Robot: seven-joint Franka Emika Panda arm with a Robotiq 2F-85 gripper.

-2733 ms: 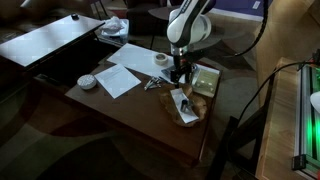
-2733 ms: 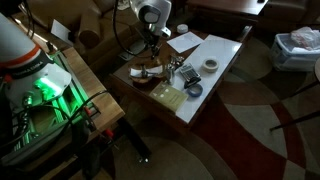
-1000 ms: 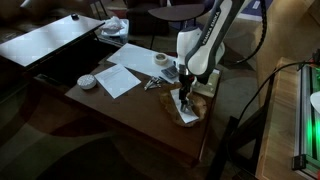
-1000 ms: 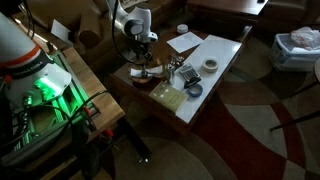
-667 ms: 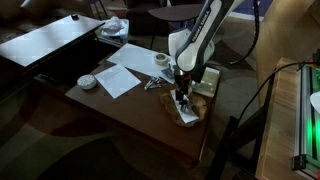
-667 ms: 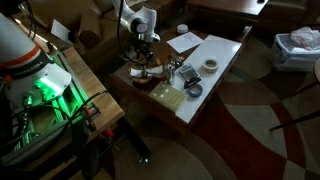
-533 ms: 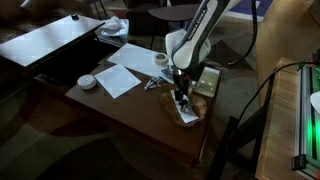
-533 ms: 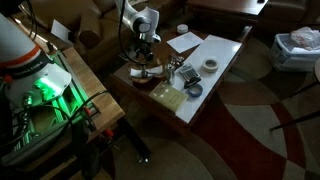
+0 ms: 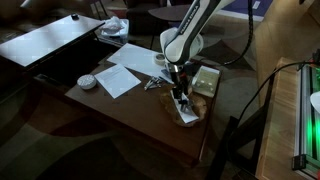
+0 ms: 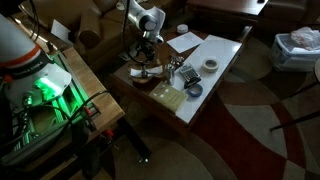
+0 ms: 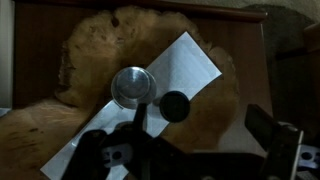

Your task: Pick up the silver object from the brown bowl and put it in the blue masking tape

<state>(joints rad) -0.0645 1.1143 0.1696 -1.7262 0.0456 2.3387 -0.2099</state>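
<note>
Gripper point(image 9: 179, 92) hangs low over the brown bowl point(image 9: 195, 117) at the right end of the wooden table point(image 9: 130, 115), wrist pointing down. From the wrist view I see the silver object point(image 11: 132, 87) over a white slip of paper point(image 11: 185, 65) that lies in the bowl point(image 11: 90, 50). Its round head faces the camera and a dark finger of the open gripper shows below it at the bottom of that view. The jaws stand fully open, and they have not closed on the object. Going left to right in an exterior view, I see a small white dish point(image 9: 87, 81) at the far left. A white sheet of paper point(image 9: 122, 78) comes next, then a dark metallic tangle point(image 9: 152, 84), with a pale tape roll point(image 9: 161, 60) farther back. After that come the bowl under the gripper and a green pad point(image 9: 207, 80) just beyond it. In an exterior view the blue masking tape point(image 10: 193, 90) lies flat near the table edge, beside the green pad point(image 10: 168, 97) and well apart from the bowl point(image 10: 140, 76).
</note>
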